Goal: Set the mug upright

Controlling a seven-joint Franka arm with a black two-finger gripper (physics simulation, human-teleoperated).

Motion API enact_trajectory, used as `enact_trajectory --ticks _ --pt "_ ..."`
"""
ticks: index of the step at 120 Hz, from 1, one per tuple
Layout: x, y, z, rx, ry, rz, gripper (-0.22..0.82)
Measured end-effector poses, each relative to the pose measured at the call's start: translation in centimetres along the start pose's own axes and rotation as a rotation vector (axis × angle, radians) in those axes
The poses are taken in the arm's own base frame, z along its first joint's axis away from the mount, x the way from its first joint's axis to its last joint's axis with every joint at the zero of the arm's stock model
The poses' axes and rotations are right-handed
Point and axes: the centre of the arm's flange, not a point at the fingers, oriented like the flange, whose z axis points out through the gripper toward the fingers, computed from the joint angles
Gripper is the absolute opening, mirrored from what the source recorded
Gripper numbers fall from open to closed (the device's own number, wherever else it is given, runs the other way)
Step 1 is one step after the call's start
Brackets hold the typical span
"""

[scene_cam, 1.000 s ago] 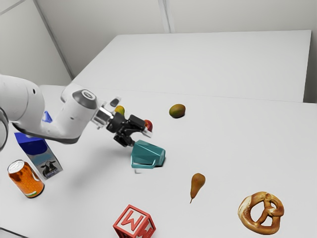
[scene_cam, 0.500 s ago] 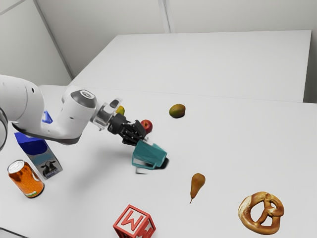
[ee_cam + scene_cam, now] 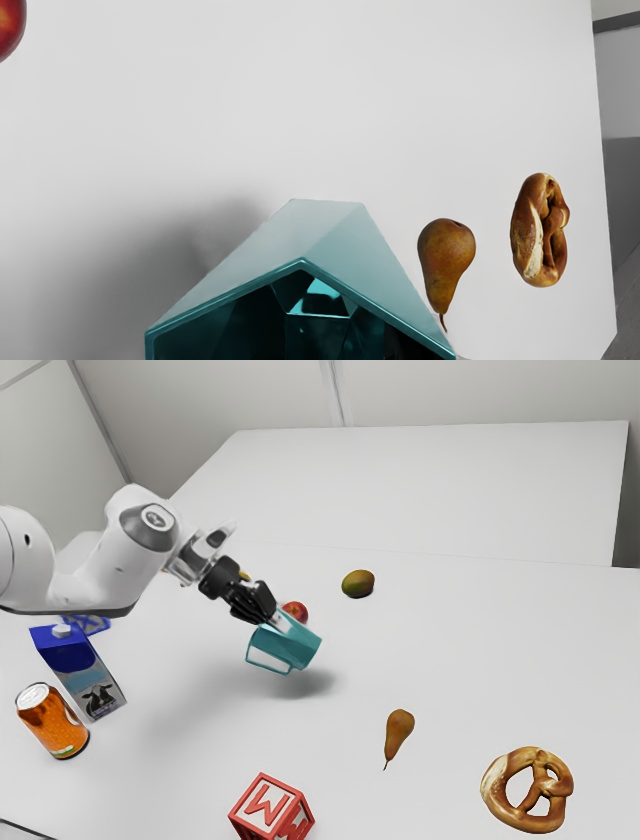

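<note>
Gripper: my gripper [image 3: 274, 622] was closed on the mug's wall near its rim, holding it.
Mug: the teal mug [image 3: 298, 644] hung tilted above the tabletop [image 3: 460, 630], well in from the far edge, its mouth toward my hand and its shadow [image 3: 302, 682] on the surface below.
Apple: the red apple [image 3: 295, 611] was beyond the mug, toward the far edge.
Mango: it [image 3: 358, 583] lay nearer that far edge.
Pear: it [image 3: 399, 730] lay between the mug and the pretzel.
Pretzel: it [image 3: 540, 230] lay near the edge and corner I saw in my wrist view.
Block: the red letter block [image 3: 270, 809] sat on the side away from the far edge.
Carton and can: the blue-topped carton [image 3: 80, 672] stood just beside the orange can [image 3: 52, 721], toward the exterior view's left.
</note>
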Motion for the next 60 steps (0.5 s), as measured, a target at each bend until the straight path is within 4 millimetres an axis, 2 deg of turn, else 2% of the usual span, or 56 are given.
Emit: enact_trajectory --ticks 25,46,60 --pt "0.1 0.0 -1.6 0.366 -0.161 0.098 -0.18" --pt "0.9 1.2 -0.2 0.592 -0.239 0.184 -0.18" --pt "1.1 0.8 1.0 0.677 -0.256 0.204 -0.18"
